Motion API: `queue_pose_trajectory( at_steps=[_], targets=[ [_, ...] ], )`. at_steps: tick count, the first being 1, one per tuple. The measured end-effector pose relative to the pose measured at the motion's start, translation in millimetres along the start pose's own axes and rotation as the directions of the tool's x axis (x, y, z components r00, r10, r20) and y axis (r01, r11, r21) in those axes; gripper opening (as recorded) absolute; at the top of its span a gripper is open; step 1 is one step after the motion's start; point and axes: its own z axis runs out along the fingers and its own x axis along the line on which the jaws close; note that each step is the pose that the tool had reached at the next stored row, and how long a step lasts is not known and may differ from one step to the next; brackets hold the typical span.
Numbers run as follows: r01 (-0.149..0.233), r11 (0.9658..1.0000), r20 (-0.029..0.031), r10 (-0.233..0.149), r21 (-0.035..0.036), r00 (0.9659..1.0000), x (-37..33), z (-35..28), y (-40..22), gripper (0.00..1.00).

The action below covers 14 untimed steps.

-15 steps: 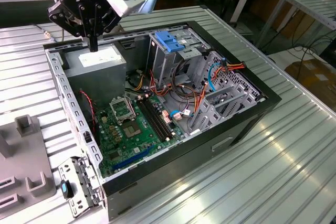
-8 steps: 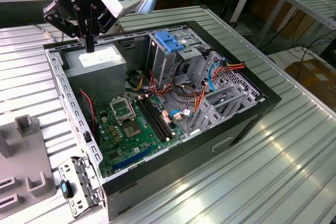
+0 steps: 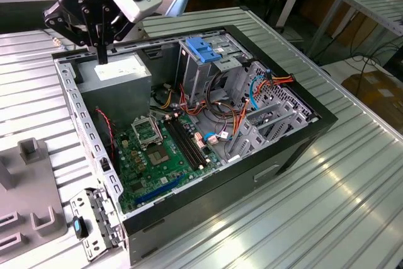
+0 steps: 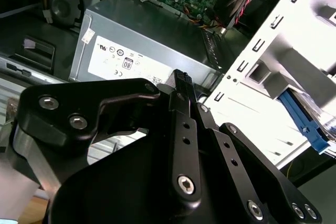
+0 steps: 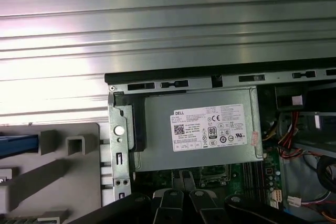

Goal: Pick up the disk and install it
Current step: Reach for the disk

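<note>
The disk (image 5: 16, 145) sits outside the case, not installed. It rests on the grey fixture (image 5: 58, 192) just beside the case wall (image 5: 119, 156), the slotted metal one. In the first wrist view, part of its bright blue frame shows as a long straight strip cut off by the picture's edge, near the fixture's upright blocks (image 5: 76, 144). In the second wrist view the bracket (image 4: 303, 119) shows as a slanting blue rail with a stepped, notched end, beyond the same wall. Its grey metal body is mostly out of sight, so whether it lies flat or on edge cannot be told. Nothing grips it.
</note>
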Motion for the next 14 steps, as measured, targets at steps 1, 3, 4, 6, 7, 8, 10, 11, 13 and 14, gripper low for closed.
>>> queue_pose_trajectory(
  at_steps=[1, 3, 4, 6, 7, 8, 10, 11, 13, 14],
  targets=[
    [0.000, 1.0000, -0.0001, 0.000, 0.0001, 1.0000, 0.9, 0.0, -0.1, 0.11],
    [0.000, 1.0000, 0.0000, 0.000, 0.0000, 1.0000, 2.6, 0.0, -0.2, 0.11],
    [0.000, 1.0000, 0.0000, 0.000, 0.0000, 1.0000, 3.5, -0.1, -0.3, 0.11],
    [0.000, 1.0000, 0.0000, 0.000, 0.0000, 1.0000, 5.2, -0.1, -0.4, 0.11],
    [0.000, 1.0000, 0.0000, 0.000, 0.0000, 1.0000, 6.0, -0.1, -0.5, 0.11],
    [0.000, 1.0000, 0.0000, 0.000, 0.0000, 1.0000, 6.8, -0.1, -0.5, 0.11],
    [0.000, 1.0000, 0.0000, 0.000, 0.0000, 1.0000, 8.9, -0.2, -0.7, 0.11],
    [0.000, 1.0000, 0.0000, 0.000, 0.0001, 1.0000, 9.5, -0.2, -0.7, 0.11],
    [0.000, 1.0000, 0.0000, 0.000, 0.0000, 1.0000, 11.4, -0.2, -0.9, 0.11],
    [0.000, 1.0000, 0.0000, 0.000, 0.0000, 1.0000, 12.1, -0.3, -0.9, 0.11]
  ],
)
